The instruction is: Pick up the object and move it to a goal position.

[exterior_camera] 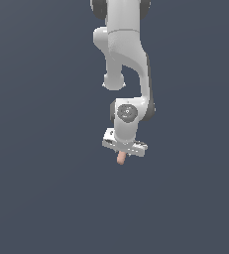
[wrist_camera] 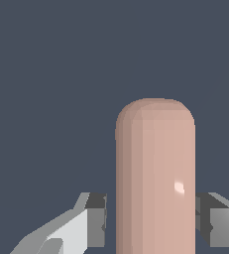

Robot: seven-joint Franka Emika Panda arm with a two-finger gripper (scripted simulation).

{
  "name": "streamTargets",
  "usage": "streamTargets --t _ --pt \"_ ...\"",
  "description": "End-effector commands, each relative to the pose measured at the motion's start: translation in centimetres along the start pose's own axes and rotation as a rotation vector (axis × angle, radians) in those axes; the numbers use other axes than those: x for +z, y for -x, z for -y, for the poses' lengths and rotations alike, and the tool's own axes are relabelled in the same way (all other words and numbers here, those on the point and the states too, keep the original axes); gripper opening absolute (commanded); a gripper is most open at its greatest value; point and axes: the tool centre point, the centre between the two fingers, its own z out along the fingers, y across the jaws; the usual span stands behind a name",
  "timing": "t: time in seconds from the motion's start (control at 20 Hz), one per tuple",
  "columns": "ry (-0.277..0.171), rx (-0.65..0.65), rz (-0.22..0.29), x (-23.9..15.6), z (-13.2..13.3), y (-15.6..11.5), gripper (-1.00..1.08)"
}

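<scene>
1. Salmon-pink object (wrist_camera: 155, 178) fills the near part of the wrist view, standing between the two grey fingertip pads (wrist_camera: 97, 218). One pad seems to touch its side; on the other side a thin dark gap shows, so I cannot tell whether both pads press it.

2. Tool (exterior_camera: 122, 154): in the exterior view the object (exterior_camera: 120, 158) hangs from under the white hand with nothing beneath it, so I judge the tool to be clenched on it, holding the upper part and leaving the rounded end free.

3. Risk, as I judge it: the hold looks short and sits near one end of a smooth, round-sided capsule. A quick swing or a hard stop could make it pivot between the pads or slide out. If only one pad bears fully, the chance is greater.

4. Direction: its long axis runs in line with the fingers, pointing down and away from the wrist. In the exterior view it hangs nearly upright, perhaps tilted a little.

5. Farther off lies only the plain dark blue-grey ground (exterior_camera: 36, 198). No goal marker shows in either view, so a wrong stopping place is a second risk.
</scene>
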Motion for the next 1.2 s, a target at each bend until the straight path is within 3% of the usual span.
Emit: streamTargets --t 0.0,0.65,1.15 --pt "0.0 0.0 -0.001 0.0 0.0 -0.1 -1.0" --pt "0.0 0.001 -0.001 -0.3 0.0 0.1 -1.0" --pt "0.0 0.001 -0.001 -4.1 0.0 1.9 -1.0"
